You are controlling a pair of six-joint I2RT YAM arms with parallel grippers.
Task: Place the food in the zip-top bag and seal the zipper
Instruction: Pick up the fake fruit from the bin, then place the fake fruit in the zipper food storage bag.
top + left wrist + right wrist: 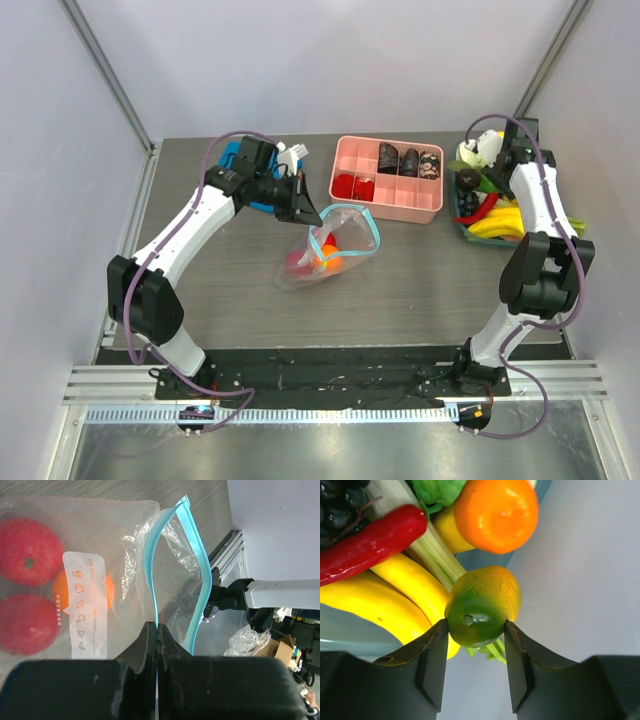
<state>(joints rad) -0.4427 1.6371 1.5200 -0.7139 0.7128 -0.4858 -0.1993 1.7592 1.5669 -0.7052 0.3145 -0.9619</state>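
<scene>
- Bench point(420, 280): grey wood-grain surface carrying all the items.
- Pink box point(400, 213): a compartmented container at 1 o'clock from the bench centre, with dark pieces and red pieces in its cells.
- Zip-top bag point(330, 255): it lies near the bench centre. Its mouth is raised and gaping toward 12 o'clock, and its white label point(82, 605) faces the left gripper.
- Tray point(485, 559): it sits at the 3 o'clock edge of the bench, heaped with bananas point(395, 590), a red chilli point(370, 542) and an orange point(495, 512).
- Left gripper point(157, 630): at 11 o'clock from the bag, its fingers are pressed together on the zipper at one end of the mouth.
- Right gripper point(476, 625): over the tray, its fingers are clamped on either side of a green-and-orange fruit point(482, 605).
- Food in the bag: two red round pieces point(25, 550) and an orange piece point(107, 590) lie behind the label.
- Zipper point(149, 580): the two teal strips bow apart, so the mouth is unsealed.
</scene>
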